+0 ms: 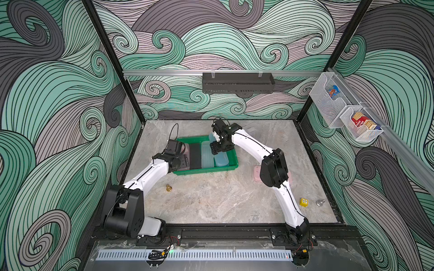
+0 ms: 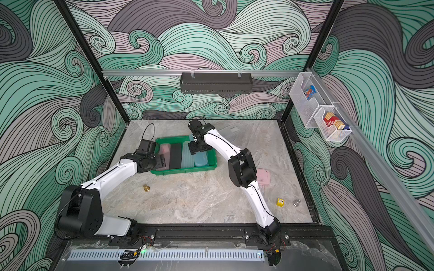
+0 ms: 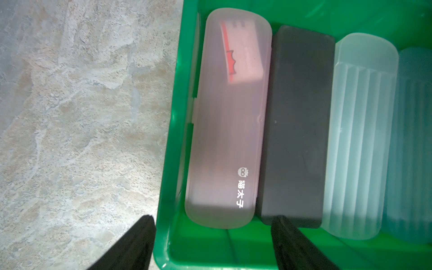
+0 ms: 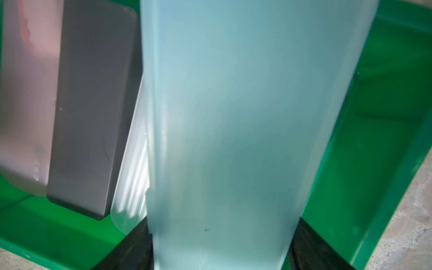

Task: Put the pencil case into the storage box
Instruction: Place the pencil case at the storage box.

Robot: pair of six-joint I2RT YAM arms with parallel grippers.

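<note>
Left wrist view carries the only readable writing: white characters 猫太子 beside a small crowned owl face, printed on the frosted pink pencil case [image 3: 226, 121]. A red and white card shows through its lid, its print too blurred to read. That case lies along the left wall of the storage box [image 3: 169, 140], a shallow bright green tray on the marble table [image 1: 211, 201]. To its right lie a black case [image 3: 297, 126] and then a clear ribbed case [image 3: 360, 140], side by side with long edges touching.

Rightmost is the blue pencil case [image 4: 233, 128], within the box's outline. The right gripper [image 1: 214, 150] has its jaws closed on the case's two long sides. The case's left edge overlaps the ribbed case, and I cannot tell whether it rests on the box floor. Bare green floor shows to its right and along the near wall.

The left gripper [image 3: 214, 217] hangs empty with jaws wide. One finger is outside the box's left wall and the other is over the near end of the black case.

A second pink case [image 2: 264, 176] lies on the table right of the box, partly behind the right arm. The near table is open apart from a brass pawn [image 1: 168, 187], a yellow die [image 1: 304, 202] and a silver pawn [image 1: 319, 203]. Packets in the white mesh bins [image 1: 361, 131] on the right wall are too small to read.
</note>
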